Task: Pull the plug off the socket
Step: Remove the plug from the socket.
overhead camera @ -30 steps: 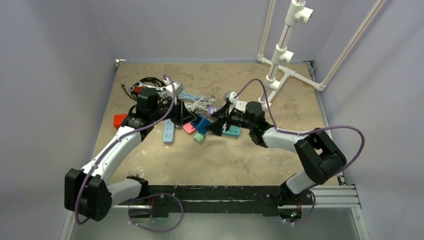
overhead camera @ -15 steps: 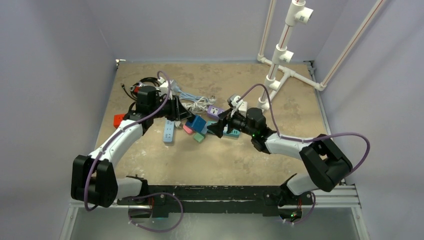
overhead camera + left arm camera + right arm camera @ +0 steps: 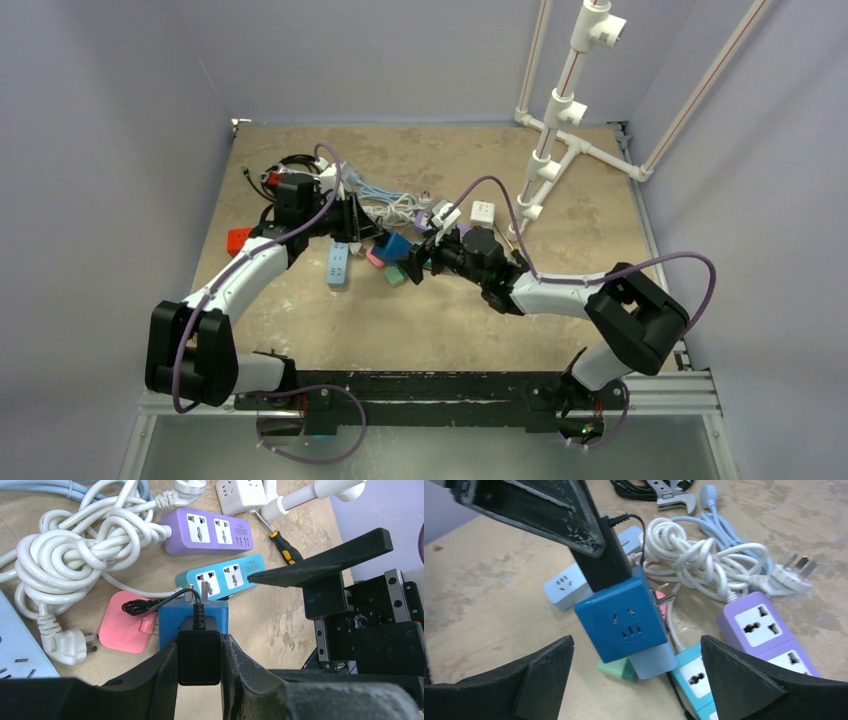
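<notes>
— How did the left arm [image 3: 240, 285] stand?
— Stretched forward, elbow bent, wrist turned inward. The left pincer [image 3: 355, 225] was clamped on a black plug [image 3: 199, 652].
— And the right arm [image 3: 555, 290]?
— It reached leftward, low and nearly level, with the right pincer [image 3: 636, 642] spread wide and gripping nothing.

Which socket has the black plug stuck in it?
The dark blue cube socket: the black plug sits in it. The purple strip and teal strip show only empty holes.
</notes>
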Controlling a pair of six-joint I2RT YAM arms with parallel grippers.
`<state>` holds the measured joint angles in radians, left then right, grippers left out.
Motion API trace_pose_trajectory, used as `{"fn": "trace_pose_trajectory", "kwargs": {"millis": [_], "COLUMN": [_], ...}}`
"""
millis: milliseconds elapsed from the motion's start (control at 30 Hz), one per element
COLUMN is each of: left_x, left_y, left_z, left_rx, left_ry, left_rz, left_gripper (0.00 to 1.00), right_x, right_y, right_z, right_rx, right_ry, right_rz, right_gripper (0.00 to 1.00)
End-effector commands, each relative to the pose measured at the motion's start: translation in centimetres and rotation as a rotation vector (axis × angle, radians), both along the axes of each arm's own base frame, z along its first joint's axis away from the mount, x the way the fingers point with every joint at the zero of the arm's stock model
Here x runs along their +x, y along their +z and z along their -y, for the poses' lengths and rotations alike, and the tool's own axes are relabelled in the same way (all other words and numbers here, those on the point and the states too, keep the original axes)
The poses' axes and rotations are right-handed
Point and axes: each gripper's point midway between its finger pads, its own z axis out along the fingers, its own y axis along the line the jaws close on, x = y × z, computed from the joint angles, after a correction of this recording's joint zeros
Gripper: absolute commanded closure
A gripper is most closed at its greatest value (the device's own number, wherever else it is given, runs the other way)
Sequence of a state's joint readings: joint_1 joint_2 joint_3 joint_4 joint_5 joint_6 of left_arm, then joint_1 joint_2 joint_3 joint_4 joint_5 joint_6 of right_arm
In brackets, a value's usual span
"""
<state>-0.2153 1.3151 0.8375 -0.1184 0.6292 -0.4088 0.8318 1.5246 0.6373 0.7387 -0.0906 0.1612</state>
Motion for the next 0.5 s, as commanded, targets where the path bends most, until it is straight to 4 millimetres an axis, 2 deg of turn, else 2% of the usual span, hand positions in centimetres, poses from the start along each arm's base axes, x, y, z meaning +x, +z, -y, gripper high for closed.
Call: {"fn": "trace_pose_trajectory", "kwargs": {"millis": [0,233,467], "left_x": [0.5,0.4,0.2], "left_y": [1.4,1.6,1.6], "left_z": [0.3,0.3,0.4], "left_rx": [-0.021,-0.013,-0.016], "left_ry": [-0.025,-0.031,-0.040], "left_rz": [0.051,0.059,0.058], "left_gripper": [1.00,1.00,1.00], "right_x": [1.8,0.4,0.4], "right_y": [1.3,0.8,-0.5], "right_z": [-0.3,-1.3,-1.9], "right_rx": [-0.075,-0.153,-0.207], "right_ry": [-0.042,0.057,0.064], "right_rz": [0.101,0.161,0.148], "right_gripper": [0.01,0.01,0.01]}}
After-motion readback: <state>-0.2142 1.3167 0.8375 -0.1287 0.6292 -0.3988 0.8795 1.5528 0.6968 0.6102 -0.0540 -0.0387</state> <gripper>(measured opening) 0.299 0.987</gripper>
